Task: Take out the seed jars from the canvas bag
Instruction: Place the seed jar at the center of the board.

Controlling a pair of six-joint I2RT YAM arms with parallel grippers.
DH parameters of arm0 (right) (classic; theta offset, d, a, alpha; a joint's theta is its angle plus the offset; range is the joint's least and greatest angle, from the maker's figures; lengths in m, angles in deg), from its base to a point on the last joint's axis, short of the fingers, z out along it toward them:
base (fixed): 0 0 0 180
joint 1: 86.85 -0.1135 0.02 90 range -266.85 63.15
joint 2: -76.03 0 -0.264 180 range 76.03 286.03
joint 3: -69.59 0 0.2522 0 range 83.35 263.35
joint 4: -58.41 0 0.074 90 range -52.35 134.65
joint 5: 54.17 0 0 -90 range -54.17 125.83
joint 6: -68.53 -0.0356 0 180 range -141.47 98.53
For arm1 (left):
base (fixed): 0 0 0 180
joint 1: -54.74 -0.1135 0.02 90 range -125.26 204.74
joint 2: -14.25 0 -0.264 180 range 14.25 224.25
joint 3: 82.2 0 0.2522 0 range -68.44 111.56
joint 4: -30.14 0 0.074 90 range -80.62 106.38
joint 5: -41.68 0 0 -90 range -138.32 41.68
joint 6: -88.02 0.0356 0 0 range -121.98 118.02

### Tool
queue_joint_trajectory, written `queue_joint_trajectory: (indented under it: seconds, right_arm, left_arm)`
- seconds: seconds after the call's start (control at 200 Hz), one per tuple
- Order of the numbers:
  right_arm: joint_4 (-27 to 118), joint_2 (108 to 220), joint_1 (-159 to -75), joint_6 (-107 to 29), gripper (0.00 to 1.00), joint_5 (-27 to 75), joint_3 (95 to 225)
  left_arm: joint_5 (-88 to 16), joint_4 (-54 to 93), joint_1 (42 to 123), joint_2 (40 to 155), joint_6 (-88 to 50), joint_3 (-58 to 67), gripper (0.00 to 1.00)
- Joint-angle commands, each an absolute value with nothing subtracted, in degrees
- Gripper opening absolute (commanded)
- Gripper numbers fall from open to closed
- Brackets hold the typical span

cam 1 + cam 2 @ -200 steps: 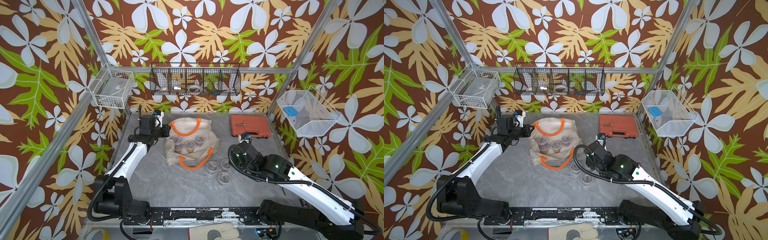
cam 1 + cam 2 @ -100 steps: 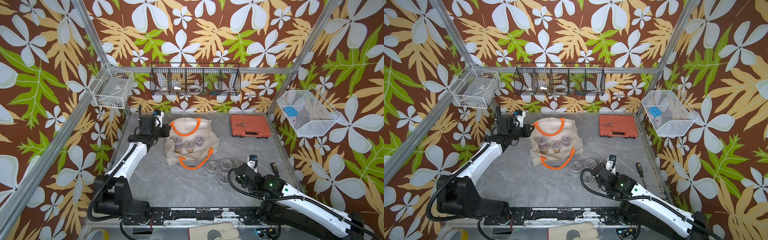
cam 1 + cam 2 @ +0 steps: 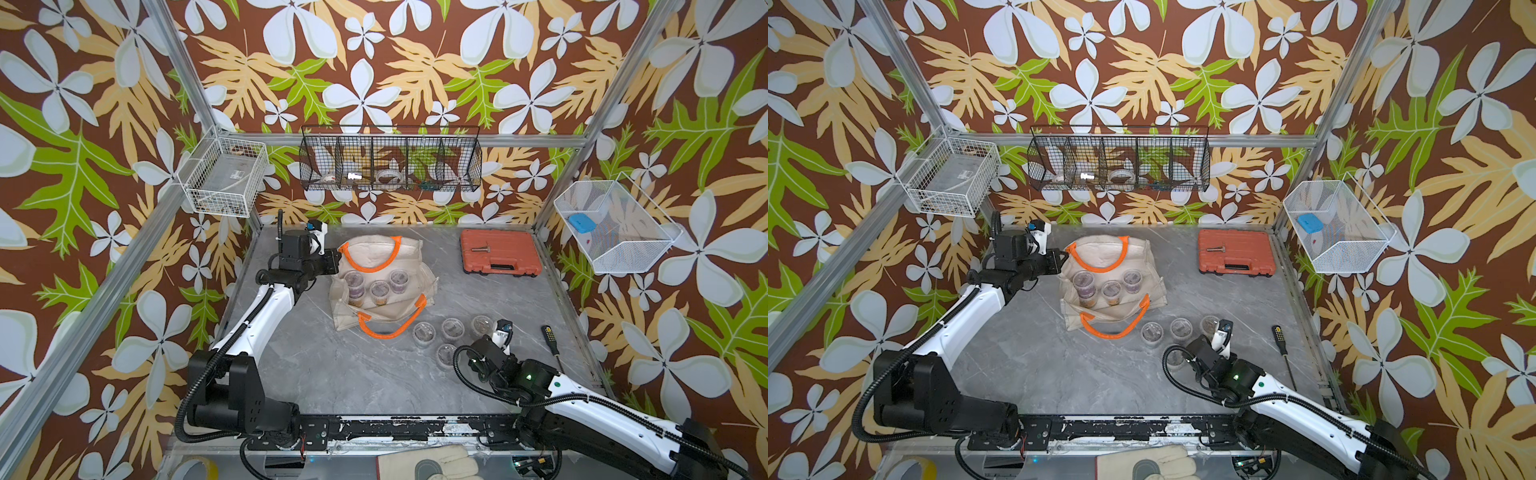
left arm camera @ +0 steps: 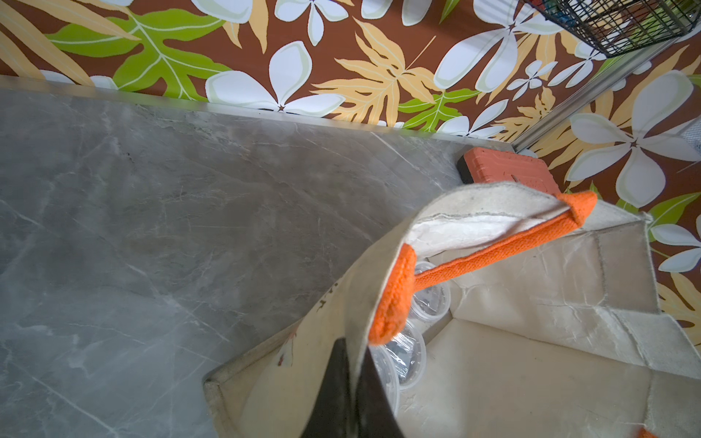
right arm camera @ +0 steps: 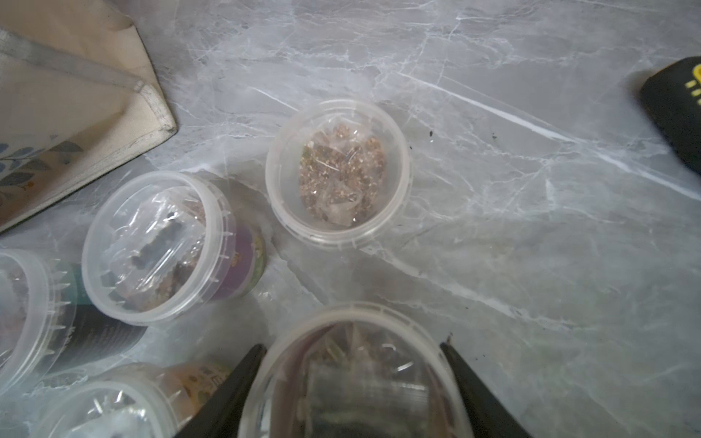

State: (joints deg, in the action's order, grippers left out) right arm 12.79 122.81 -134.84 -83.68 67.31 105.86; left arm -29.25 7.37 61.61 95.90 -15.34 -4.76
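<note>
Beige canvas bag [image 3: 376,249] with orange handles [image 3: 370,270] stood on the grey tabletop [image 3: 332,374], its rim pinched by the left gripper [image 4: 354,364]. Of the clear-lidded seed jars [image 3: 380,289], three showed inside and four sat beside it. The right gripper [image 5: 352,347] clasped a fifth. Label writing was unreadable.

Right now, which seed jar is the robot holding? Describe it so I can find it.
Find the canvas bag with orange handles; loose seed jars stand on the grey table near it. The held jar is pinched between the right hand's black fingers; its neighbours stand free.
</note>
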Motion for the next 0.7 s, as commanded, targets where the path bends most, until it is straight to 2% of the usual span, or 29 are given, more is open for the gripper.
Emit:
queue_joint_trajectory:
  seconds: [0.0,0.285,0.49,0.696]
  right_arm:
    - [15.22,123.04,-134.77,-85.09,0.6,68.12,104.86]
    - [16.79,124.63,-134.75,-86.34,0.64,66.33,102.78]
    - [15.3,123.98,-134.75,-86.15,0.84,65.8,103.91]
    - [8.42,120.95,-134.77,-85.65,1.0,66.39,109.35]
  left_arm:
    - [-29.6,8.03,61.66,95.9,-15.33,-4.55,0.0]
    - [-29.51,8.03,61.64,95.95,-15.32,-4.53,0.0]
    - [-29.45,8.04,61.65,95.81,-15.34,-4.45,0.0]
    - [-29.48,8.1,61.67,95.81,-15.33,-4.45,0.0]
